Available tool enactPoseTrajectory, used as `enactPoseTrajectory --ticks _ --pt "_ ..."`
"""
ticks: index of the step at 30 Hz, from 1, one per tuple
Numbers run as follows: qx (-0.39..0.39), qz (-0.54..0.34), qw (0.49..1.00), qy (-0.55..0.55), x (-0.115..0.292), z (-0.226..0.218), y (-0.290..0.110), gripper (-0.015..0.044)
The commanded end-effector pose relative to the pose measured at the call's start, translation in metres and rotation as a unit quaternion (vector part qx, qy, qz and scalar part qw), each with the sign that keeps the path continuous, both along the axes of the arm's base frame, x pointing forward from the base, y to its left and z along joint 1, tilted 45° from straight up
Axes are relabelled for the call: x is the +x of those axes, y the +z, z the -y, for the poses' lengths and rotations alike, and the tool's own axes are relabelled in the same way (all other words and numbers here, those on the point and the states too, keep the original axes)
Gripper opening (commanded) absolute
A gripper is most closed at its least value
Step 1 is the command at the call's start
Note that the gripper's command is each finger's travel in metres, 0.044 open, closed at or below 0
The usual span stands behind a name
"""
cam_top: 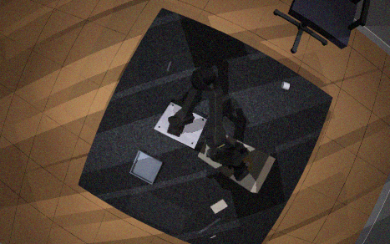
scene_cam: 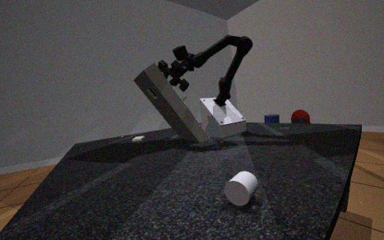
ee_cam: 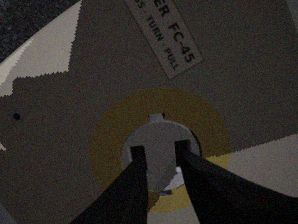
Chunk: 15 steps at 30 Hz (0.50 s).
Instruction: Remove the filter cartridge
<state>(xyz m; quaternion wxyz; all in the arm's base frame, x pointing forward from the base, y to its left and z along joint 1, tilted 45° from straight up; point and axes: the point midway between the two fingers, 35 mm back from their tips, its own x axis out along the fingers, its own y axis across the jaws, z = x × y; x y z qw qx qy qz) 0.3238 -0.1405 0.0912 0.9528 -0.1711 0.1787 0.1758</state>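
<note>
The round grey cartridge (ee_cam: pixel 161 137) sits in the panel's yellow ring, with two dark slots on its face and a small tab at its top edge. The service panel (cam_top: pixel 265 168) (scene_cam: pixel 177 108) (ee_cam: pixel 107 65) is a tilted pale box. My gripper (ee_cam: pixel 162 160) (scene_cam: pixel 165 74) is at the panel face, its fingers partly apart, with one tip at each slot. Nothing shows gripped between them. How deep the tips reach in the slots is hard to tell. The arm hides the cartridge in the top view. The tray (cam_top: pixel 147 168) is a grey-blue square, with nothing in it.
The arm stands on a sloped white block (cam_top: pixel 197 135) (scene_cam: pixel 234 118) beside the panel. A white cylinder (cam_top: pixel 286 85) (scene_cam: pixel 242 189) lies on the dark table. A small pale block (cam_top: pixel 219 205) (scene_cam: pixel 138 138) lies near the panel. The panel carries a printed label (ee_cam: pixel 172 45).
</note>
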Motion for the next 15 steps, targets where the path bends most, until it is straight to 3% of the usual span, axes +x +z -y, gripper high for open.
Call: enactPoseTrajectory --ticks 1,15 --pt "-0.001 0.000 1.000 -0.003 0.0011 0.0014 0.0008 0.0094" --pt "-0.001 0.000 1.000 -0.003 0.0005 0.0009 -0.0001 0.0094"
